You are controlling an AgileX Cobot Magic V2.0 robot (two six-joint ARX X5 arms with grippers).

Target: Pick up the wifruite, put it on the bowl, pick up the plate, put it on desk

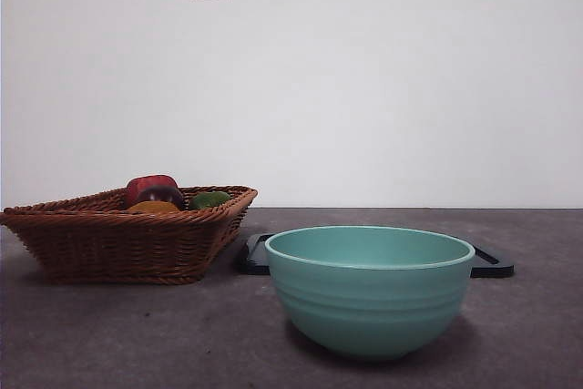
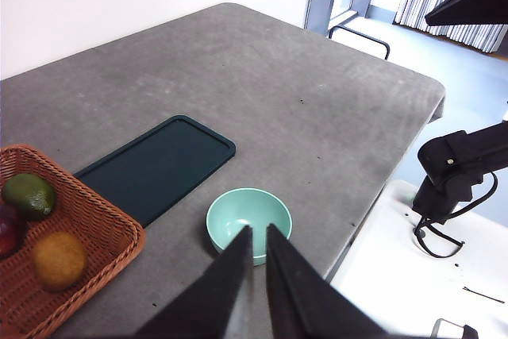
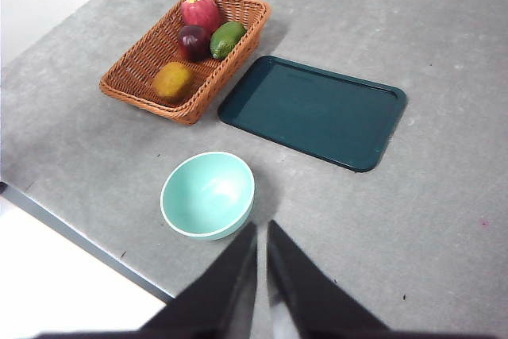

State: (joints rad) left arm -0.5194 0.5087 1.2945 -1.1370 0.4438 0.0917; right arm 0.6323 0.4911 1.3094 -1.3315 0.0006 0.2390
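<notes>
Mint-green bowl (image 1: pixel 369 289) sits upright near the front edge of the grey bench (image 1: pixel 137 334), nothing in it per the right wrist view. We see the wifruite (image 3: pixel 172 81) in the wicker basket (image 3: pixel 135 85), at the basket's end closest to the bowl. In the same basket: a green fruit (image 3: pixel 226 38), a dark purple fruit (image 3: pixel 193 40) and a red fruit (image 3: pixel 202 10), clustered at the far end. From the front view only the tops of the fruit show over the basket rim.

Dark green tray (image 3: pixel 313 110) lies flat on the bench just beside the basket, behind the bowl, nothing on it. The bowl is apart from both basket and tray.

Left pincer (image 2: pixel 259 240) hangs well above the bench, over the bowl's near side, jaws nearly together with only a thin slit, gripping nothing. Right pincer (image 3: pixel 262 236) is likewise high up, just beside the bowl in its own view, jaws narrow, also holding nothing. Neither arm shows in the front view.
</notes>
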